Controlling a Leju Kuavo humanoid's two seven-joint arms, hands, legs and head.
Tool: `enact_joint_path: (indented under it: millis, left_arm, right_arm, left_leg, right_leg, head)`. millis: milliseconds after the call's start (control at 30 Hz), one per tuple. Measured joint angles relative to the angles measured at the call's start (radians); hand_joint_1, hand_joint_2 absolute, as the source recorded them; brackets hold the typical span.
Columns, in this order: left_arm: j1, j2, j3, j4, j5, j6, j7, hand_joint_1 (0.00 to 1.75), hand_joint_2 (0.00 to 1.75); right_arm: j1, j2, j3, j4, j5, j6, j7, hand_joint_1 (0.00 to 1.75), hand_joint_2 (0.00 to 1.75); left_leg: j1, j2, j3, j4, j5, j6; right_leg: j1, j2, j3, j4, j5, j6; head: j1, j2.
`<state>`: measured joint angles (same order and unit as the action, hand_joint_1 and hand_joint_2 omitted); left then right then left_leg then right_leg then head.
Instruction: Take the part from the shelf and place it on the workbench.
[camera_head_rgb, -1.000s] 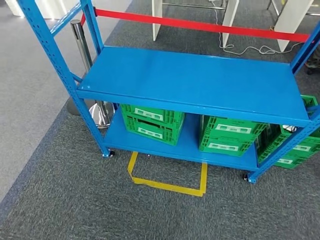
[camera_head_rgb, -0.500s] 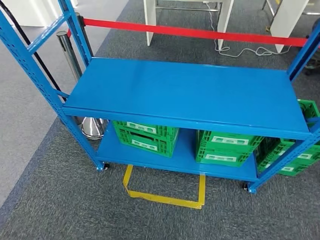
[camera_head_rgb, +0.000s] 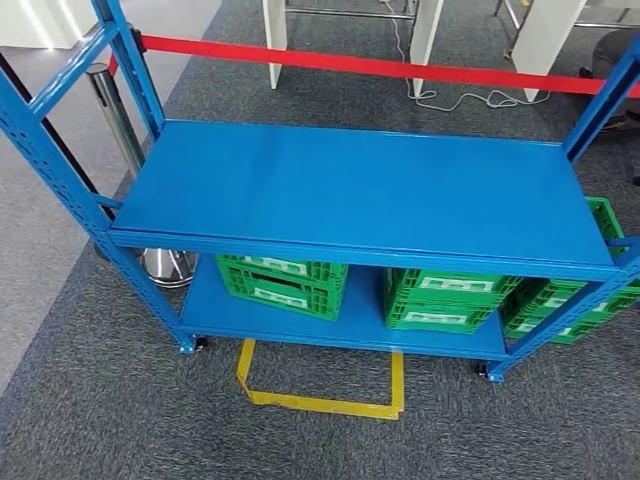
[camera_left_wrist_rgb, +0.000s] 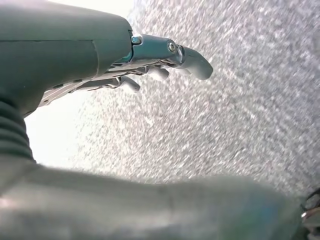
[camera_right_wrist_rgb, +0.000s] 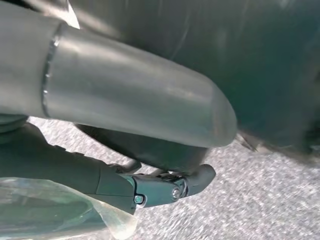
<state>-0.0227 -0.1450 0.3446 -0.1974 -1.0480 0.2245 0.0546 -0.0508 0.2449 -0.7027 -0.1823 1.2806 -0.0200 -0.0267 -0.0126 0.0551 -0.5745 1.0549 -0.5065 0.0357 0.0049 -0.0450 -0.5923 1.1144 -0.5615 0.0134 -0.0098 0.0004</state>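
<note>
Head view looks down on a blue shelf (camera_head_rgb: 355, 190) standing on grey carpet (camera_head_rgb: 113, 420). Its upper board is bare. On the lower board sit two stacks of green crates: one to the left (camera_head_rgb: 283, 285) and one right of the middle. A yellow tape outline (camera_head_rgb: 321, 400) lies on the carpet just in front of the shelf. Behind it a red belt (camera_head_rgb: 340, 65) runs from a metal post (camera_head_rgb: 113, 100).

In the left wrist view, the left hand (camera_left_wrist_rgb: 113, 55) hangs over the carpet, fingers close together and slightly curled, holding nothing.

In the right wrist view, a clear plastic bag (camera_right_wrist_rgb: 56, 210) lies against the right hand (camera_right_wrist_rgb: 151, 187), just beside its thumb. I cannot tell what is inside it, nor whether the hidden fingers grip it.
</note>
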Motion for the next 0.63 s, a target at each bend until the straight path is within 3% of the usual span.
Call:
enact_joint_path:
  millis: [67, 167, 233, 300, 333, 400, 467, 533, 633]
  left_arm:
    - [0.0, 0.0, 0.001, 0.0, 0.0, 0.0, 0.0, 0.0, 1.75]
    - [-0.002, 0.0, 0.001, 0.0, 0.0, -0.001, 0.0, 0.0, 1.75]
    - [-0.003, 0.0, 0.002, 0.0, 0.0, -0.001, 0.0, 0.0, 1.75]
    - [-0.007, 0.0, 0.004, 0.0, 0.001, -0.004, 0.001, 0.0, 1.75]
    - [-0.011, 0.001, 0.005, 0.0, 0.0, -0.006, 0.001, 0.0, 1.75]
    - [-0.019, 0.001, 0.006, 0.0, -0.002, -0.008, 0.004, 0.0, 1.75]
    - [-0.022, 0.001, 0.006, 0.0, -0.006, -0.01, 0.007, 0.0, 1.75]
    - [-0.023, 0.0, 0.006, 0.0, -0.009, -0.01, 0.008, 0.0, 1.75]
    - [-0.026, -0.002, 0.006, 0.0, -0.013, -0.006, 0.01, 0.0, 1.75]
  right_arm:
    - [-0.004, 0.0, -0.001, 0.0, 0.0, 0.0, 0.0, 0.0, 0.0]
    - [-0.002, 0.001, -0.002, 0.0, 0.0, 0.0, 0.0, 0.0, 0.0]
    - [-0.001, 0.002, -0.003, 0.0, 0.0, 0.001, 0.001, 0.0, 0.0]
    - [-0.001, 0.003, -0.003, 0.0, 0.001, 0.003, 0.003, 0.0, 0.0]
    - [-0.001, 0.003, -0.003, 0.0, 0.004, 0.004, 0.007, 0.0, 0.0]
    - [0.0, 0.003, -0.003, 0.0, 0.015, 0.006, 0.019, 0.0, 0.0]
    - [0.0, 0.003, -0.003, 0.0, 0.019, 0.009, 0.039, 0.0, 0.87]
    - [0.0, 0.003, -0.004, 0.0, 0.008, 0.012, 0.068, 0.0, 1.75]
    - [-0.001, 0.003, -0.008, 0.0, -0.003, 0.01, 0.113, 0.0, 1.75]
  left_leg:
    - [-0.004, 0.015, 0.01, -0.002, -0.007, -0.008]
    - [-0.005, 0.036, 0.022, -0.009, -0.012, -0.022]
    - [-0.002, 0.009, 0.013, 0.027, -0.042, -0.036]
    - [0.007, -0.03, -0.029, 0.132, -0.102, -0.05]
    - [0.011, -0.036, -0.052, 0.189, -0.125, -0.055]
    - [0.018, -0.039, -0.072, 0.232, -0.122, -0.062]
    - [0.025, -0.042, -0.034, 0.138, -0.05, -0.067]
    - [0.028, -0.053, 0.014, 0.019, 0.001, -0.066]
    - [0.023, -0.061, 0.027, -0.027, 0.0, -0.049]
  right_leg:
    - [0.008, -0.025, 0.024, -0.066, 0.024, -0.012]
    - [0.005, 0.005, 0.03, -0.081, 0.033, -0.019]
    - [-0.005, 0.027, 0.042, -0.095, 0.044, -0.026]
    - [-0.01, 0.048, 0.047, -0.099, 0.05, -0.03]
    - [-0.011, 0.058, 0.047, -0.098, 0.051, -0.031]
    - [-0.013, 0.074, 0.049, -0.098, 0.05, -0.03]
    - [-0.016, 0.088, 0.055, -0.098, 0.046, -0.024]
    - [-0.016, 0.097, 0.056, -0.096, 0.041, -0.013]
    - [-0.015, 0.099, 0.051, -0.095, 0.041, 0.004]
  head:
    - [-0.001, 0.0]
    - [-0.001, 0.0]
    - [-0.005, 0.0]
    - [-0.009, 0.0]
    - [-0.009, 0.0]
    - [-0.009, 0.0]
    - [-0.009, 0.0]
    - [-0.01, 0.0]
    - [-0.008, 0.0]
